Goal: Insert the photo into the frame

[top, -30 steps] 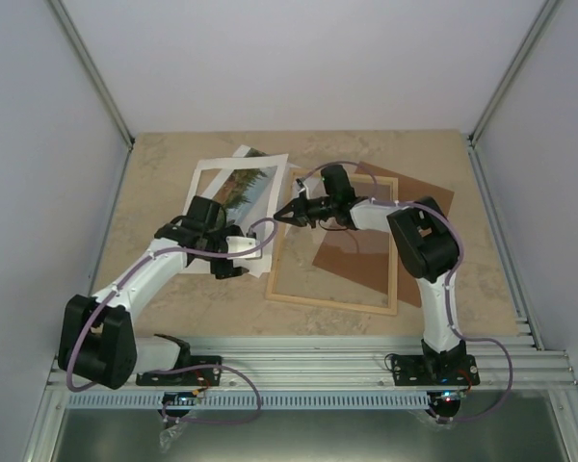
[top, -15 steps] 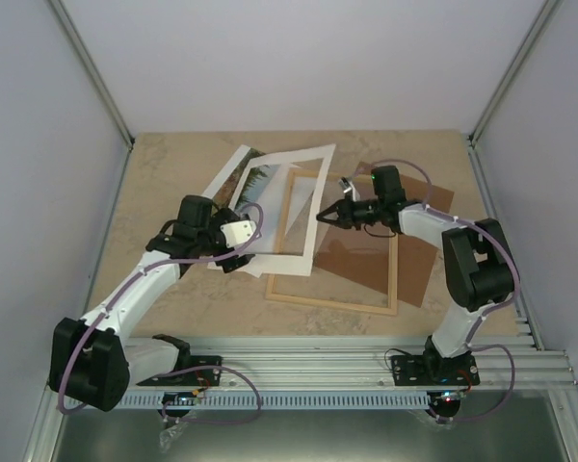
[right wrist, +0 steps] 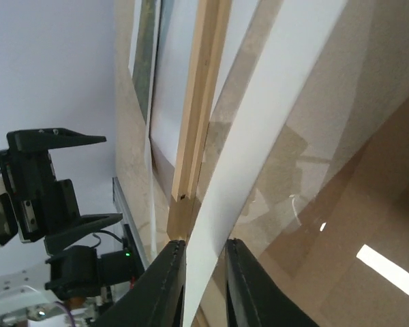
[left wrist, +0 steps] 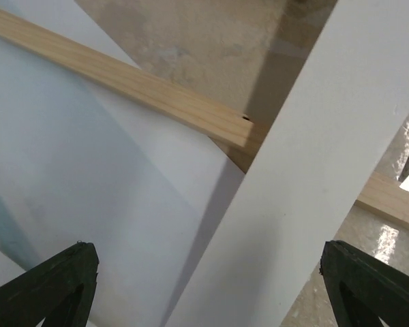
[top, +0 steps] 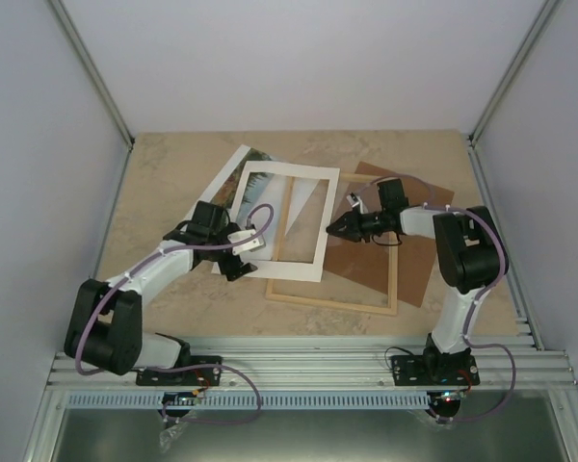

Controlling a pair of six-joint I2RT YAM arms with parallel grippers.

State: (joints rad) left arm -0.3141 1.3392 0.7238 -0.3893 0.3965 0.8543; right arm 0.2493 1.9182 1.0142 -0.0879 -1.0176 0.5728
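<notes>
The light wooden frame (top: 332,300) lies flat in the middle of the table. A white mat border (top: 284,270) lies across its left part. Much of the photo (top: 261,157) shows, beneath the mat and through its window; the right wrist view shows its green part as a thin strip. My right gripper (top: 331,229) sits at the mat's right edge, with the mat strip (right wrist: 259,150) running between its fingers (right wrist: 165,286), which stand slightly apart. My left gripper (top: 243,258) hovers wide open over the mat's lower left (left wrist: 313,170) and the frame slat (left wrist: 157,95).
A brown backing panel (top: 419,260) lies under the frame's right side and sticks out to the right. Grey walls enclose the table on three sides. A metal rail (top: 308,371) with the arm bases runs along the near edge.
The mat has been drawn rightwards over the photo and now lies flat over the frame's left part. My right gripper's fingers have parted slightly. My left gripper has opened a little wider.
</notes>
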